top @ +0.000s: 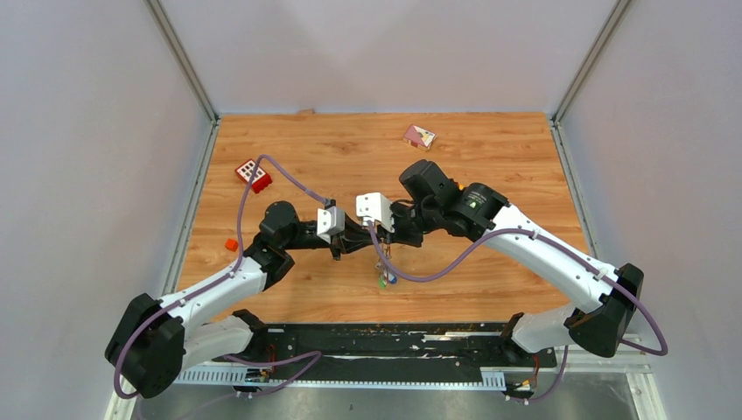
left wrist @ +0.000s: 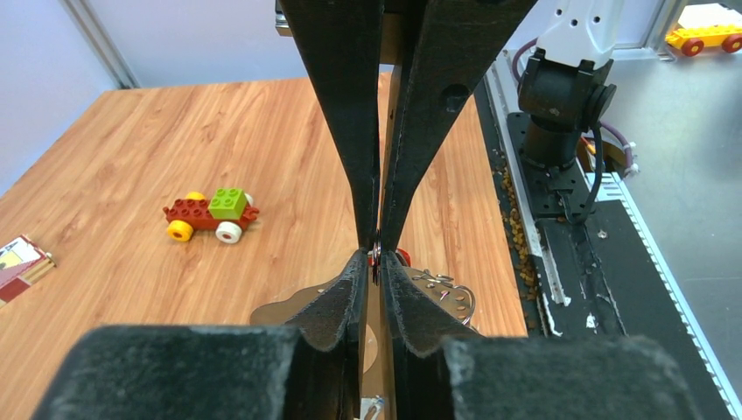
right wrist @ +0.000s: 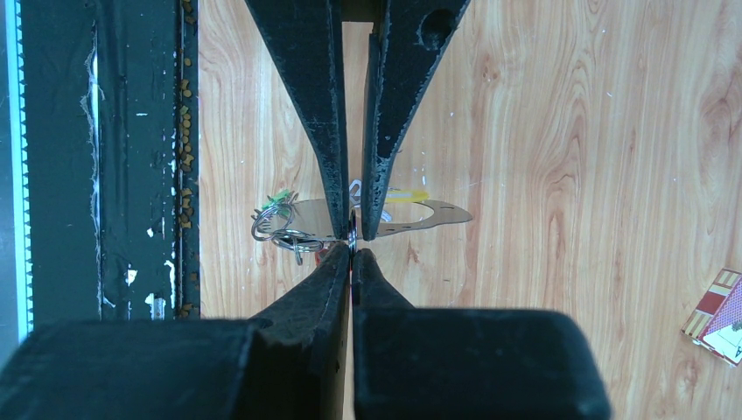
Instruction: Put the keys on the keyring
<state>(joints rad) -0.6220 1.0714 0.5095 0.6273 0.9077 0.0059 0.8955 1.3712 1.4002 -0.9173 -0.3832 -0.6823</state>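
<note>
Pincers, two, which we enter together, since they meet tip to tip above the middle of the table (top: 499, 157).

Left pincer (left wrist: 374, 264): fingers (left wrist: 337, 302) pressed together, with a thin silvery edge caught between the tips.

Right pincer (right wrist: 352, 255): likewise pressed together, pinching the same edge from the opposite side. Its tips all but touch those of the left pincer.

Item held: the keyring (right wrist: 308, 214), a flat silvery loop. From the right wrist we see it lying crosswise at the tips of both pincers.

Items with it: the keys (top: 385, 278), a small cluster hanging directly beneath the two pincers in the top view. From the right wrist we note a green head (right wrist: 280, 196) at one end of the loop beside thin wire rings (right wrist: 282, 232), and a yellow head (right wrist: 408, 194) just past the left pincer's tips. We cannot tell how each key is fastened.

Other entries:
- Toy brick car (left wrist: 210, 214), on the table well off to the left in the left pincer's own view.
- Red block with white squares (top: 252, 173), well behind the left pincer.
- Card box (top: 419, 136), well beyond the right pincer.
</note>
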